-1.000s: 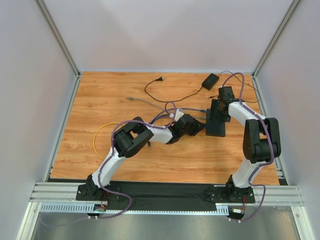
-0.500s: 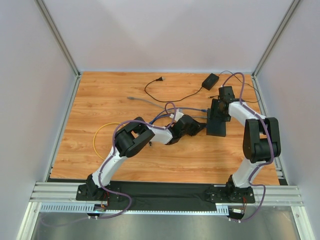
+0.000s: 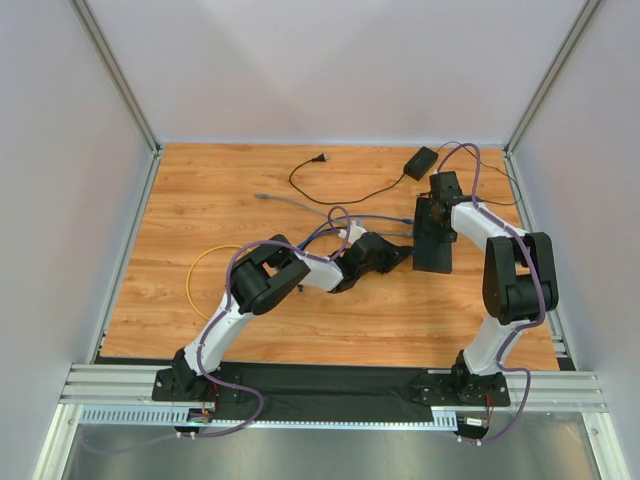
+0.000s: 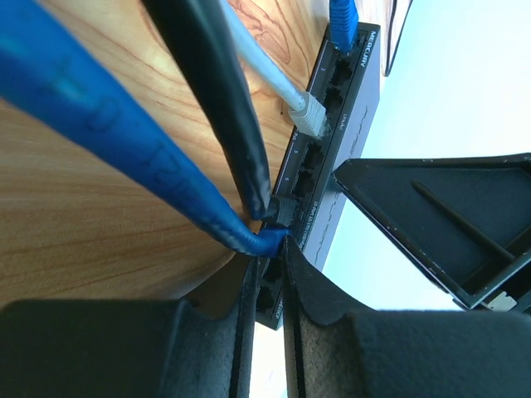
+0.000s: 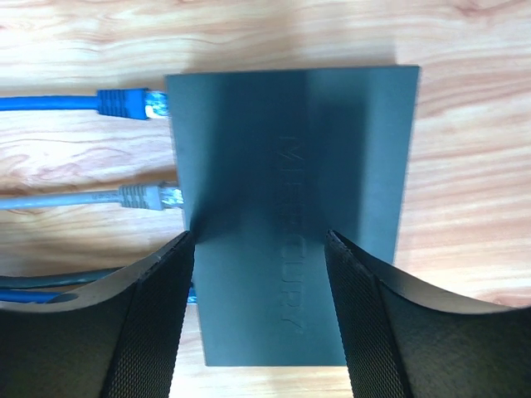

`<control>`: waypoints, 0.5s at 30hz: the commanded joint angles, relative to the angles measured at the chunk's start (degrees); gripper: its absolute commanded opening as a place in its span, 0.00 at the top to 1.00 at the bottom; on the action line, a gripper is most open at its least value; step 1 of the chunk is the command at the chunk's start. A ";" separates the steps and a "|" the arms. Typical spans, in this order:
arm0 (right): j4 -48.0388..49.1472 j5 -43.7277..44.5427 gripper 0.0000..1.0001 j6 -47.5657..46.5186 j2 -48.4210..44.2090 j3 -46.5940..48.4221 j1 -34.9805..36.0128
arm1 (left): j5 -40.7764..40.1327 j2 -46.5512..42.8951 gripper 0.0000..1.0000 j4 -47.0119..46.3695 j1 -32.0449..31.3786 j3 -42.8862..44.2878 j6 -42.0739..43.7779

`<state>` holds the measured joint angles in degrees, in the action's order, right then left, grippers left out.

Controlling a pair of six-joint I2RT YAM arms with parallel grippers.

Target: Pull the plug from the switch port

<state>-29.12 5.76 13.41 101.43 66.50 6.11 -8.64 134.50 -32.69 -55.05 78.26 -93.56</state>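
Plug [image 4: 264, 240], blue, seated in a switch [image 3: 433, 245] port | switch flat near the bench [image 3: 200, 200] right edge | left gripper [image 4: 270, 255] jaws nearly together at plug, grip unclear | right gripper [image 5: 259, 239] spread wide over switch top

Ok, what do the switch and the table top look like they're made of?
The switch looks like matte dark plastic: even dull surface, lettering moulded into the lid. The table top shows wood grain with slight sheen; real wood or laminate, can't tell.
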 commanded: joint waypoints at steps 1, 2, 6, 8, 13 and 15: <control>-3.13 0.39 0.34 -0.14 3.42 0.65 1.18 | -0.58 0.68 0.79 2.01 0.03 -1.44 2.33; -3.22 0.48 0.33 -0.40 3.69 0.74 1.36 | -0.50 0.68 0.79 2.10 0.03 -1.44 2.42; -3.57 2.05 0.33 -0.32 3.34 0.47 1.63 | -0.41 0.50 0.78 2.28 0.03 -1.53 2.85; -3.75 2.33 0.34 -0.14 3.51 0.47 1.54 | 0.12 0.24 0.75 2.45 0.12 -1.62 3.47; -3.83 1.63 0.35 0.57 4.74 1.00 1.19 | 1.00 -0.20 0.57 3.68 0.03 -0.48 5.05; -3.40 0.49 0.35 0.57 4.66 0.91 1.19 | 1.00 -0.03 0.51 4.21 0.03 0.22 5.05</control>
<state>-29.85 8.01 13.21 103.04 68.18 7.60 -7.81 134.45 -33.80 -54.92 78.15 -91.68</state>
